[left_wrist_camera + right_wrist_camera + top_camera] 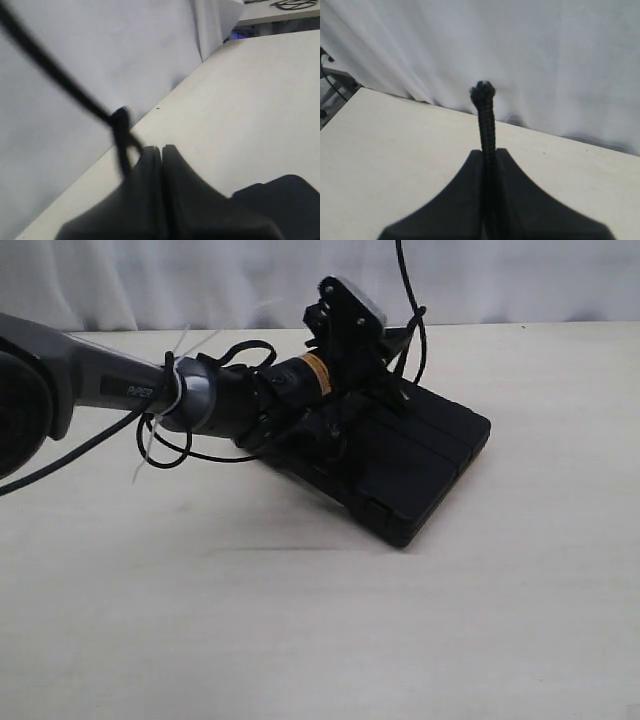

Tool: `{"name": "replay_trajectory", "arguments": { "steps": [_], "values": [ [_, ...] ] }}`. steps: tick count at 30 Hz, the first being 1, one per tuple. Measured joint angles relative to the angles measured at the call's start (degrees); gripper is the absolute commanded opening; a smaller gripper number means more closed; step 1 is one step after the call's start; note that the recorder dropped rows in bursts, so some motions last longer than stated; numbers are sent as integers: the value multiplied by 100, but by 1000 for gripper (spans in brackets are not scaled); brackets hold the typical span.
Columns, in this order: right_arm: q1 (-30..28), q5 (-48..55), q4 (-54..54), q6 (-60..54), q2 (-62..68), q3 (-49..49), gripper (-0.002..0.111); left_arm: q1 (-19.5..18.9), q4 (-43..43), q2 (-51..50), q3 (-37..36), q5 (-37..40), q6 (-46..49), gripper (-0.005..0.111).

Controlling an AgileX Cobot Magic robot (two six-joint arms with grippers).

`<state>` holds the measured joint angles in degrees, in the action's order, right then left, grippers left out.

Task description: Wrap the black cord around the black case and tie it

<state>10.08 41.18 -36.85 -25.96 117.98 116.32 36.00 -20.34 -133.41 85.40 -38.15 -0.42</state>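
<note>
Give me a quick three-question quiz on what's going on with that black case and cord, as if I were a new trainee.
1. True or false: the right gripper is shut on the black cord.
2. The black case lies on: A) a pale table; B) a metal tray; C) a blue cloth.
3. In the exterior view, which arm reaches over the case?
Key: 1 true; 2 A; 3 the left arm.
</note>
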Motion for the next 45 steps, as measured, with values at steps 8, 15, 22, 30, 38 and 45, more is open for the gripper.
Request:
{"name": "replay_trajectory", "arguments": {
  "steps": [8, 15, 22, 30, 38, 45],
  "values": [
    [35, -12, -83, -71, 0, 0, 4, 467, -1468, 9, 141, 1801, 156, 0],
    [25, -35, 147, -64, 0, 0, 4, 362, -1065, 118, 141, 2084, 231, 0],
    [25, -38, 302, -64, 0, 0, 4, 205, 381, 655, 154, 1470, 1134, 0],
    [25, -17, 302, -64, 0, 0, 4, 66, 988, 93, 361, 708, 1891, 0],
    [25, -17, 302, -64, 0, 0, 4, 196, 230, -281, 778, 1644, 1846, 0],
    [-38, -248, 302, -6, 0, 0, 4, 272, -31, -390, 789, 2044, 1766, 0]
  ]
}}
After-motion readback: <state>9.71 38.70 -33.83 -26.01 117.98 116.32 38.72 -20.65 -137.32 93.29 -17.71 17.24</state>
